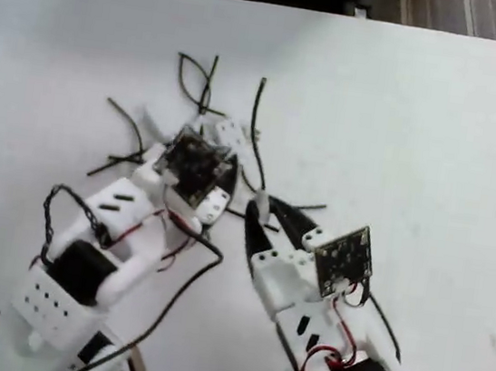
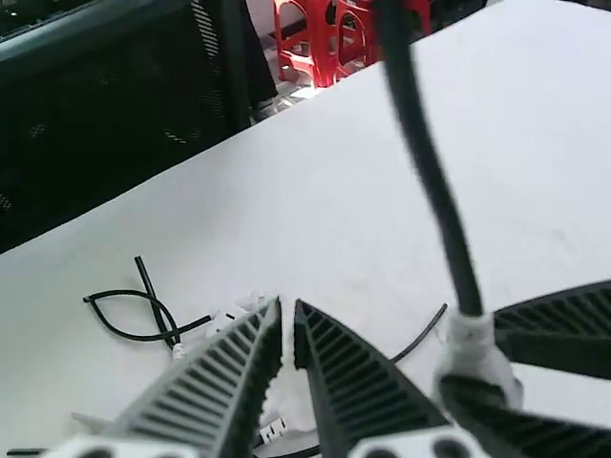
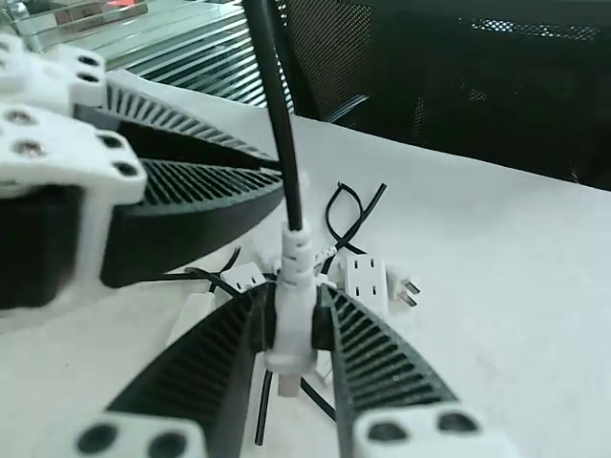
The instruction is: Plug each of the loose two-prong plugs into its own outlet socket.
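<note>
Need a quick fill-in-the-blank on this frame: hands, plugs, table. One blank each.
1. The right hand is shut on a white plug whose cord is ____.
2. The loose plug lying on the table shows ____ metal prongs.
3. The table top is ____.
4. The chairs beyond the table are ____.
Missing words: black; two; white; red.

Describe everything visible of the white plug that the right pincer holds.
The white plug looks like moulded plastic, with a ribbed collar where its black cable leaves it. It sits lengthwise between the ribbed black fingers of the right pincer, which is shut on it, cable end pointing out past the fingertips, over the white table. Its prongs are unclear.
</note>
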Available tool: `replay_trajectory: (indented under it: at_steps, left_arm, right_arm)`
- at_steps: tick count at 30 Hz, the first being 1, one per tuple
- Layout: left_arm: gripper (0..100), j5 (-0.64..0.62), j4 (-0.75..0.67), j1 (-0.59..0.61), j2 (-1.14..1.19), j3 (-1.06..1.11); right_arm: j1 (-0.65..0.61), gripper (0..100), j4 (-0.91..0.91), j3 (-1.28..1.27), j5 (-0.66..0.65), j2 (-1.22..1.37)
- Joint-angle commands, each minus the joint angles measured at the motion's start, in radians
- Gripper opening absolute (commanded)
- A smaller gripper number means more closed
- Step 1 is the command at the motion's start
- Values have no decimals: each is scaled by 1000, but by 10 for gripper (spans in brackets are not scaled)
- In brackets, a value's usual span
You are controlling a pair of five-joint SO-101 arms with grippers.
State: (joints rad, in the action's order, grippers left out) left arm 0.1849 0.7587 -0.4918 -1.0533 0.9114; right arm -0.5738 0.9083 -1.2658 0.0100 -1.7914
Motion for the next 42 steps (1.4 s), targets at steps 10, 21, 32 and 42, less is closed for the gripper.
replay_trajectory:
  at_steps: [10,21,32,42]
  left_arm:
    - [46,115,127,-185,65,-192]
    - [46,233,199,-275,65,-187]
    - [46,262,233,-278,65,-189]
    - [50,262,247,30,45,-265]
  right_arm:
    - [-15,16,-7,-11,-9,-8]
    - [-10,16,1,-12,-9,-7]
    - [-12,16,8,-21,-9,-7]
    - [110,16,8,-32,-17,-5]
